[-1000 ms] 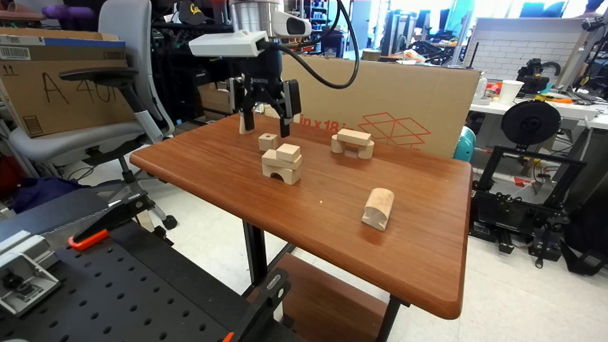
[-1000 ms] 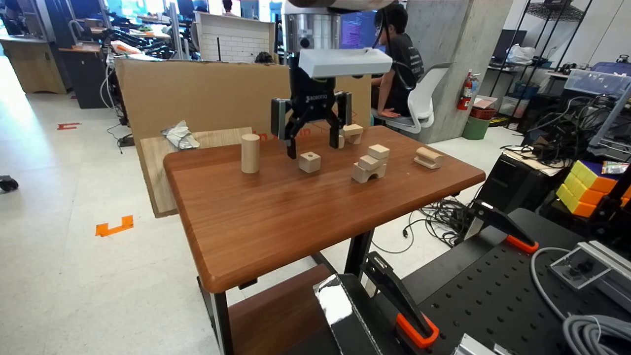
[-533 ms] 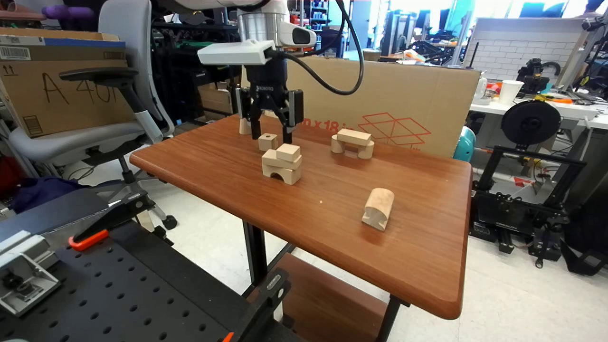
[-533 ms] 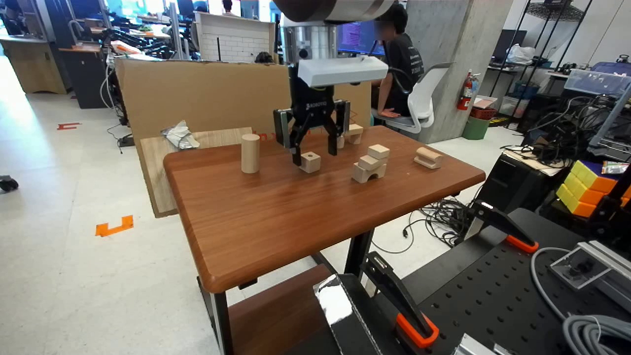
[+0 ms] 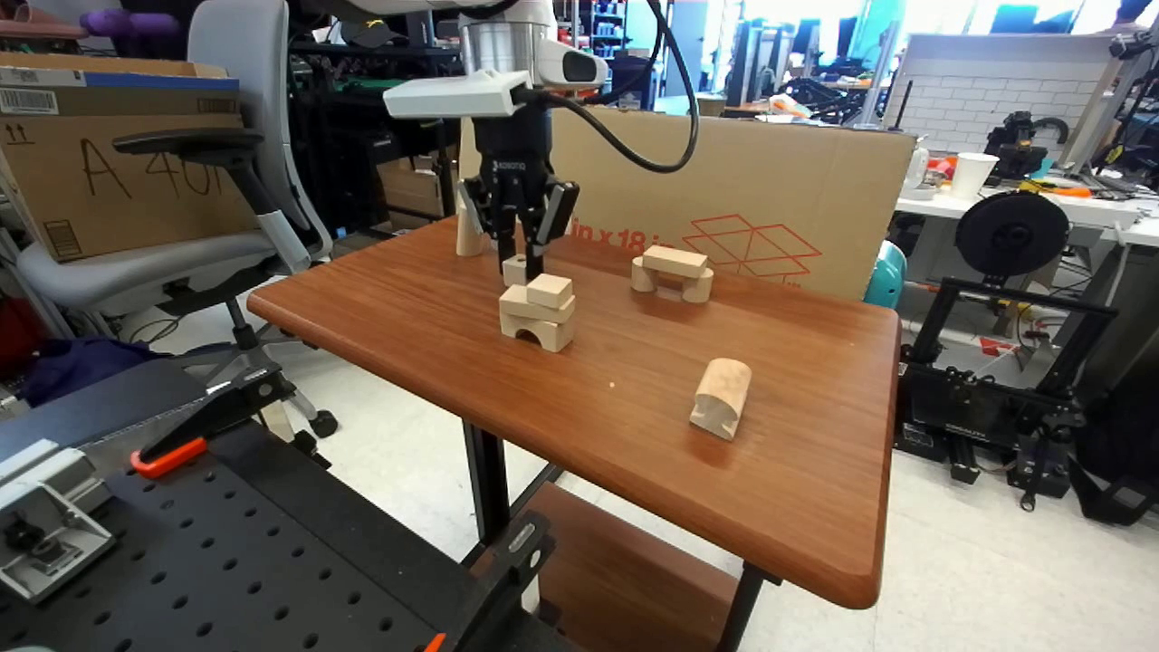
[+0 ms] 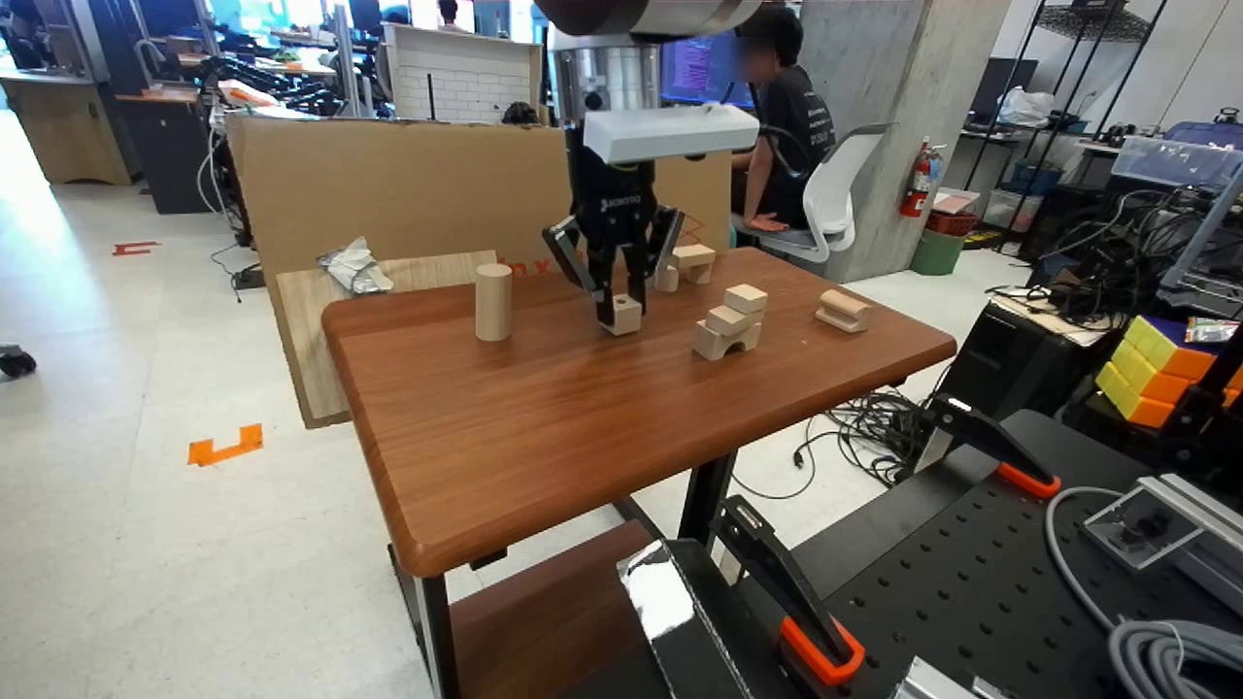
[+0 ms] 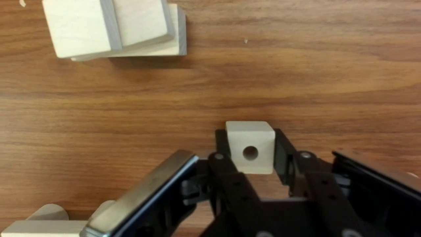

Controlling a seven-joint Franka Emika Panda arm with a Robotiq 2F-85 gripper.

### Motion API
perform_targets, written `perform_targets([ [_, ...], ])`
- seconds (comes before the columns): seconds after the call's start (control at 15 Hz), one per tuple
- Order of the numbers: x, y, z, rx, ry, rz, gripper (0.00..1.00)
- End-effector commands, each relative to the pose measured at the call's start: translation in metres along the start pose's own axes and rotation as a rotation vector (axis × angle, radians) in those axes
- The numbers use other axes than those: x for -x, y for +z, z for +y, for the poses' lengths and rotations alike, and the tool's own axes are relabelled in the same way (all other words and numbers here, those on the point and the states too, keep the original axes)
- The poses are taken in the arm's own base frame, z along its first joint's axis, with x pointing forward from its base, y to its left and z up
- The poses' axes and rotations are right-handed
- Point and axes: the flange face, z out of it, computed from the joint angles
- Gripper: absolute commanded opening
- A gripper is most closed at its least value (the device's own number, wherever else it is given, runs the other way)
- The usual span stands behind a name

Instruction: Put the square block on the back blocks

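The square block, a light-wood cube with a round hole in its top, sits between the gripper's fingers in the wrist view. Both pads press its sides, so the gripper is shut on it. In both exterior views the gripper points straight down and the square block appears to rest on the table; a finger partly covers the cube. The back blocks, a flat plank across two rounded supports, stand at the table's far side, and part of these back blocks shows at the wrist view's lower left.
Close to the gripper stands a stack with an arch at its base and a small block on top. An upright cylinder and a round-topped block also stand on the table. A cardboard panel rises behind it.
The gripper has come down over the square block, and its fingers have closed from wide apart onto the cube's sides. The cube has shifted slightly sideways; the other blocks are unmoved.
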Motion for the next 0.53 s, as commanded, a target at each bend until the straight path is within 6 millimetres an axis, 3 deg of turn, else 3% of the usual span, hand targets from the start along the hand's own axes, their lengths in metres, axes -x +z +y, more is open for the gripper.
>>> perform_targets([
  [0.0,-0.008,-0.026,0.000,0.003,-0.015,0.034,0.10],
  [0.47,-0.022,-0.081,0.024,-0.035,0.019,0.127,0.10],
])
